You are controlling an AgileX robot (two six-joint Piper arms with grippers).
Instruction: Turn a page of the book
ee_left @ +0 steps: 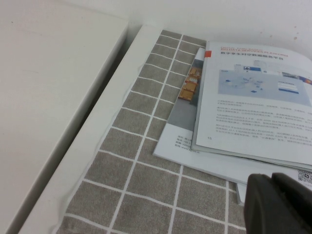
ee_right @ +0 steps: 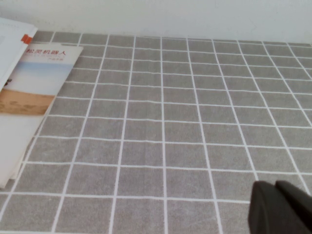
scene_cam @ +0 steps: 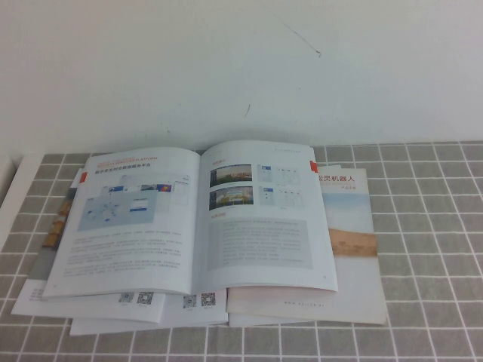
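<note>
Open book (ee_left: 253,102) beside left gripper (ee_left: 278,204)

The beige-covered booklet (scene_cam: 349,226), lying under the open book (scene_cam: 192,219), carries a Chinese title ending 机器人. QR codes (scene_cam: 136,298) sit on the white booklets (scene_cam: 113,305) beneath the book; its grey text is too small to read.

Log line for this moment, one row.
book: open flat, page unturned | left gripper: off book | right gripper: over cloth
</note>
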